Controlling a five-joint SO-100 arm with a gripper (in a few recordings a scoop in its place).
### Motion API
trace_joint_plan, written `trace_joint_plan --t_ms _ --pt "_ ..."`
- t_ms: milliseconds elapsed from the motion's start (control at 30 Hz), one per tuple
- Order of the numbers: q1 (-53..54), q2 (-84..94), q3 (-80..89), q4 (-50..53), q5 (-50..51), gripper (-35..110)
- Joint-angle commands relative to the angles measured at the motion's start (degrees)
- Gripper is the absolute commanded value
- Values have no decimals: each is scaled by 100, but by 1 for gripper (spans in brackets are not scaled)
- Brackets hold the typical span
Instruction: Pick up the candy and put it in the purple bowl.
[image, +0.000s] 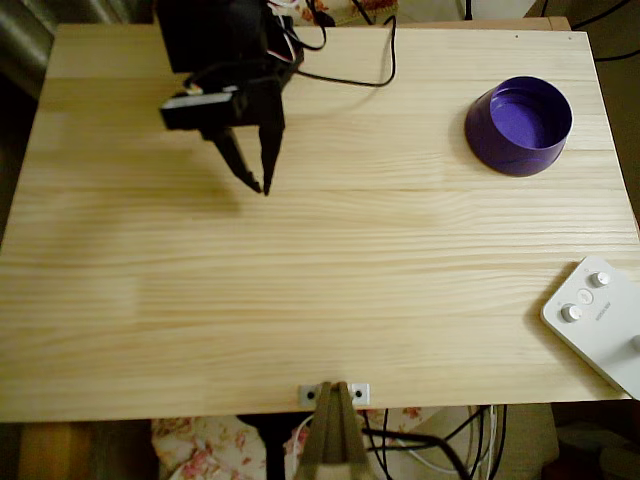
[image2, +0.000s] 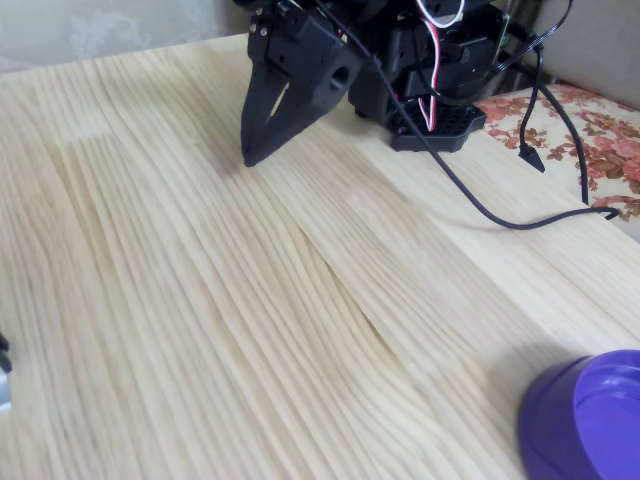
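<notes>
Inspection at this moment: the gripper hung over the upper-left part of the table in the overhead view, fingers pointing down toward the wood. The two fingers converged to tips that lay together or very nearly so, with a narrow wedge of wood visible between them higher up. Nothing could be made out between them. The fixed view agreed: the gripper tapered to a single point just above the boards, with a slit open only near its root.

The purple bowl stood upright, mouth up, near the upper-right corner in the overhead view, well apart from the gripper and directly across the table from it. Its inside appeared bare.

The candy's position could not be established from these pictures, so neither its bearing from the fingers nor its long axis could be reported (this is the relation any pick-up would depend on). In my judgement the grasp had not yet been achieved.

View differences: the overhead view gave the full gripper-to-bowl line and a white button box at the lower-right edge. The fixed view showed the fingertips' closeness to the surface, a loose black cable lying on the table beside the arm's base, and a part of the purple bowl at its lower-right corner.
</notes>
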Motion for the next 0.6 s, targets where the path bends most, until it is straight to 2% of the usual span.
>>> trace_joint_plan --t_ms 0,267,567 --pt "-70 105 -141 -35 44 -1" --pt "-606 105 -141 -44 -519 -1" --pt "-211 105 -141 -44 -105 -1"
